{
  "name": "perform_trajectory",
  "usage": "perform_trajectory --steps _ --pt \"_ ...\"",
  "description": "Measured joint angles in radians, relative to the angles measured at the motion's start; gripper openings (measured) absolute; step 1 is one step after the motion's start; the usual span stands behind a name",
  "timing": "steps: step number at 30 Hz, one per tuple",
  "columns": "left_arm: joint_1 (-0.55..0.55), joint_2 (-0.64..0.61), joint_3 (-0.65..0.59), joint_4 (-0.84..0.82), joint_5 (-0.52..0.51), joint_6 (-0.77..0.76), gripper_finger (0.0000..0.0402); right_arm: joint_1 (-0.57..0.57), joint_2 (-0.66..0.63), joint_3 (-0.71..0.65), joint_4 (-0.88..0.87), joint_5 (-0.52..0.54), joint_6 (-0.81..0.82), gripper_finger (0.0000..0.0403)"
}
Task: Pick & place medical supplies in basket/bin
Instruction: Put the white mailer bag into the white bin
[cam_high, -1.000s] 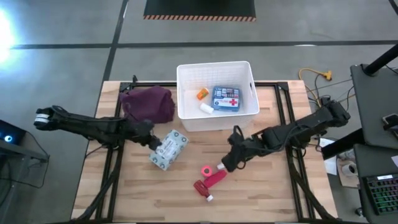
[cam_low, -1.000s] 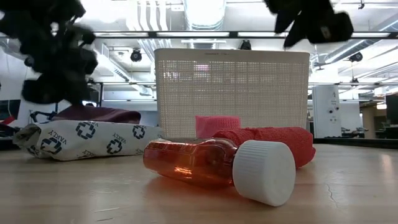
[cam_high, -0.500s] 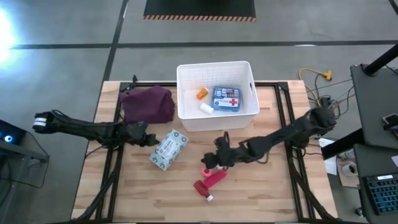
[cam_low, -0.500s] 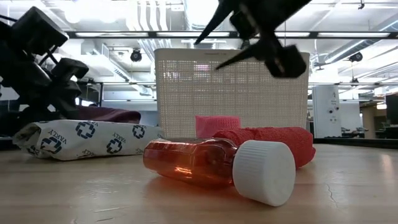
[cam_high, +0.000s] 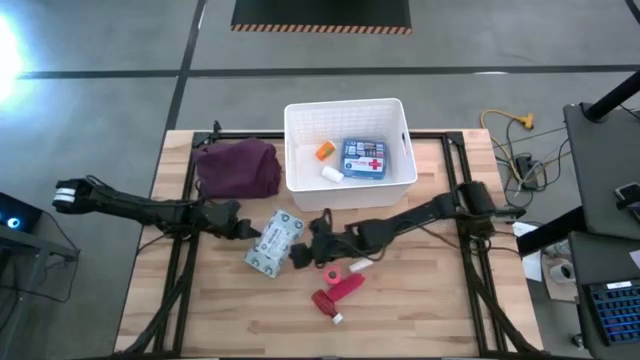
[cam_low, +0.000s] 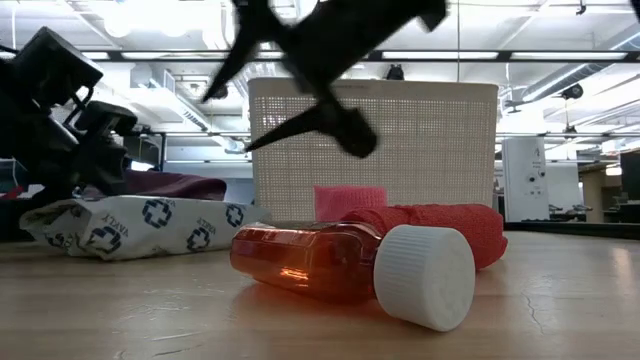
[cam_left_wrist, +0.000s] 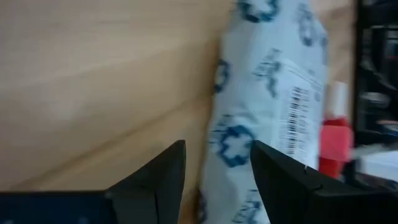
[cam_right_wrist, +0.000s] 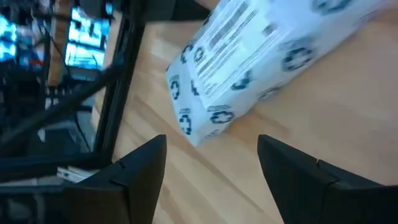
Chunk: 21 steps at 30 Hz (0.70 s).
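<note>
The grey-white patterned packet (cam_high: 274, 243) lies flat on the table, in front of the white basket (cam_high: 349, 192). My left gripper (cam_high: 248, 230) is open at the packet's left edge; in its wrist view the packet (cam_left_wrist: 267, 106) lies just ahead of the fingers. My right gripper (cam_high: 302, 252) is open and hangs in the air (cam_low: 232, 122) at the packet's right side, with the packet (cam_right_wrist: 261, 56) ahead of it. The pink tape roll (cam_high: 330, 273) and the red tube (cam_high: 334, 297) lie on the table to the right. The blue box (cam_high: 363, 158) and a white bottle (cam_high: 332, 174) lie in the basket. My left gripper stands tilted at the packet's left edge (cam_left_wrist: 227, 143), coming from the table's left, with its fingers (cam_left_wrist: 281, 177) apart. I cannot tell whether a finger touches the packet.
The maroon cloth (cam_high: 238, 168) lies left of the basket at the far edge. An orange item (cam_high: 324, 151) sits in the basket. In the low view the red tube with its white cap (cam_low: 420, 275) is nearest, with the basket wall (cam_low: 420, 150) behind. Bare wood shows at the near edge.
My right gripper has travelled toward the table's left, from beside the tape roll across to the packet's right side, staying open and above the table. The packet has shifted and turned a little on the table.
</note>
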<state>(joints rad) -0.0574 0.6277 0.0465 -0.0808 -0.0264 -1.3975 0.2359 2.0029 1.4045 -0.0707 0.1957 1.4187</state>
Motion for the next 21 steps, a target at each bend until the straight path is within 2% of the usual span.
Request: perform_trajectory --steps 3,6,9,16,21 --pt "0.0 0.005 -0.035 0.101 0.008 0.0 0.0165 -0.016 0.079 0.076 -0.023 -0.09 0.0 0.0237" --pt "0.001 0.019 -0.036 0.106 0.008 0.005 0.0165 -0.022 0.144 0.126 -0.092 -0.137 0.036 0.0232" --pt "0.001 0.036 -0.037 0.105 0.023 0.016 0.0165 -0.021 0.166 0.134 -0.108 -0.133 0.066 0.0225" --pt "0.002 0.091 -0.037 0.121 0.029 0.031 0.0165 -0.043 0.139 0.125 -0.126 -0.013 0.101 0.0206" --pt "0.002 0.115 -0.034 0.18 0.025 0.034 0.0165 -0.081 0.158 0.126 -0.062 -0.035 0.07 0.0193"
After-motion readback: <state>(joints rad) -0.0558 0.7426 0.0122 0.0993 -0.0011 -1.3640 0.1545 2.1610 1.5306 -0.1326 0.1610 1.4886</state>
